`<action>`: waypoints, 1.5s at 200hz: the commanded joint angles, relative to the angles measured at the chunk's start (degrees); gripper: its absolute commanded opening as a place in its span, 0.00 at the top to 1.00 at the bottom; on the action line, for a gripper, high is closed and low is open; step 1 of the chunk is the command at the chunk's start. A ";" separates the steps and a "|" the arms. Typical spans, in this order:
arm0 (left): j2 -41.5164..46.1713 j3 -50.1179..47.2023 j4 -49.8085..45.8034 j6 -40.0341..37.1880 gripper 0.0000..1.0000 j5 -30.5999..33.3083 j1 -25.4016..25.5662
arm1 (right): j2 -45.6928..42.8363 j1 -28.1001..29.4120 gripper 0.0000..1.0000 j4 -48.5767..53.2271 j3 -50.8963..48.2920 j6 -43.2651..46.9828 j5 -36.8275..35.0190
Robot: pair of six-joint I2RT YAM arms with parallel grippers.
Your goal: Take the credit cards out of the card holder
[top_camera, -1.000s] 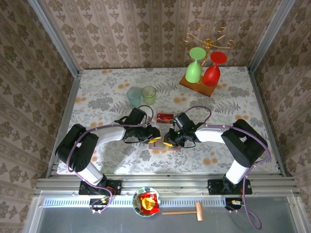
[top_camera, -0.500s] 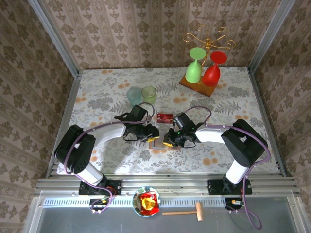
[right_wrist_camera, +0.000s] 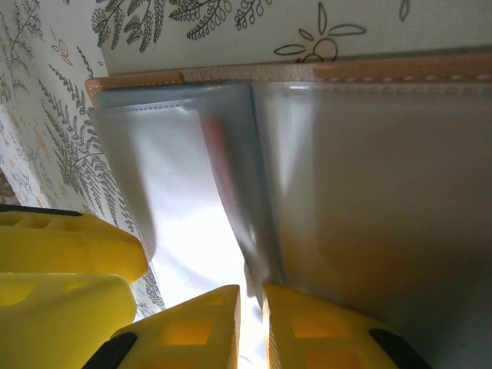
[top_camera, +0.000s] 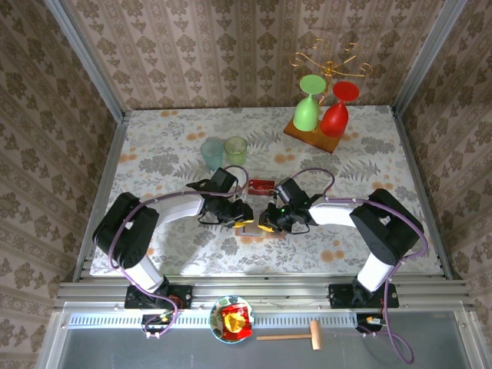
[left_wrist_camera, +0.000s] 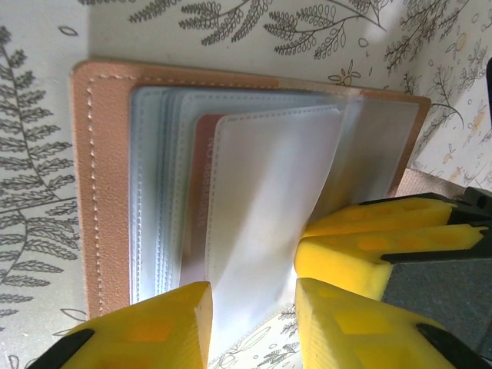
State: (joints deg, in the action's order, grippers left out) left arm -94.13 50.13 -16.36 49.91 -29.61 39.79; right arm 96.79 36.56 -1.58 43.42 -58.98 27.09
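Tan card holder (left_wrist_camera: 100, 192) lies open; left wrist view reveals a red card (left_wrist_camera: 200, 200).

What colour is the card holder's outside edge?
The card holder has a tan-brown edge with a line of stitching; the left wrist view shows it best.

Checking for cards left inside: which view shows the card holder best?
Left wrist: the open card holder lies nearly whole, sleeves fanned, a reddish card tucked inside. Right wrist crops it close and blurred; top external has it tiny.
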 commanded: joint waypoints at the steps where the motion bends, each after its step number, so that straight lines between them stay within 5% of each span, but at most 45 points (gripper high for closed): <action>1: -0.09 2.12 -2.26 -1.66 0.65 0.98 0.35 | 0.15 -0.26 0.84 0.05 -0.49 -0.76 0.73; 233: -1.07 3.11 -4.52 -2.45 0.59 2.08 0.83 | 0.04 -0.34 0.84 0.18 -0.56 -0.57 0.78; 300: -1.18 1.68 0.06 -0.52 0.64 -0.49 0.96 | -0.36 -0.34 0.84 0.26 -0.53 -0.56 0.81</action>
State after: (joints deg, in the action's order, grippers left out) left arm -94.89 51.94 -18.15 48.84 -28.71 40.21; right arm 96.79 36.56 -1.56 43.42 -58.98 27.31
